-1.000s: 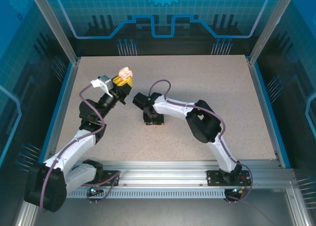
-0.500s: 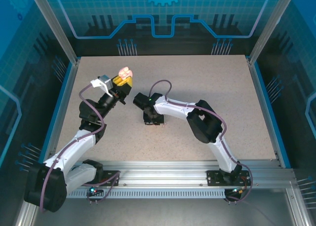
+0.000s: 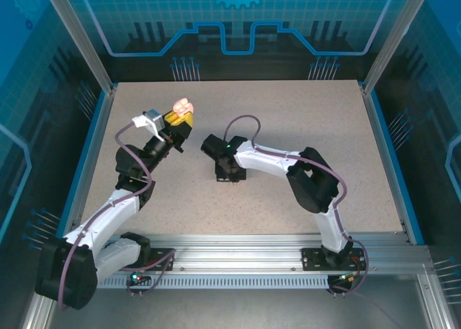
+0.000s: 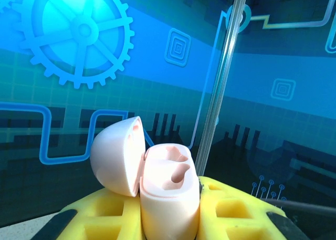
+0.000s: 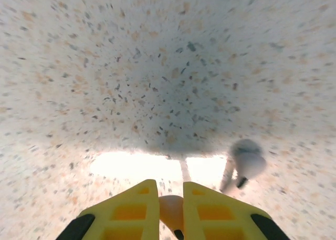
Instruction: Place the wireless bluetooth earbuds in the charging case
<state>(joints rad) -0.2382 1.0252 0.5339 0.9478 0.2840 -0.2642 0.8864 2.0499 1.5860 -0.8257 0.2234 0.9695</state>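
Note:
My left gripper [image 3: 178, 116] is raised over the table's back left and is shut on the pale pink charging case [image 3: 183, 106]. In the left wrist view the charging case [image 4: 168, 179] stands upright between the yellow fingers [image 4: 239, 208]. Its lid [image 4: 116, 156] is swung open to the left, and both moulded sockets are bare. My right gripper [image 3: 230, 173] points down at the table's middle. In the right wrist view, the right gripper [image 5: 170, 190] is shut on a pale pink earbud [image 5: 170, 209]. A second earbud [image 5: 244, 164], pale and blurred, lies on the table just right of the fingers.
The speckled beige table [image 3: 302, 120] is fenced by a blue rim and aluminium posts [image 3: 79, 37]. Blue patterned walls stand behind and to the sides. Both arm bases sit on the rail at the near edge [image 3: 238, 257].
The right jaws have closed on the pink earbud, and the right arm has shifted a little to the right. The left arm and the case have not moved.

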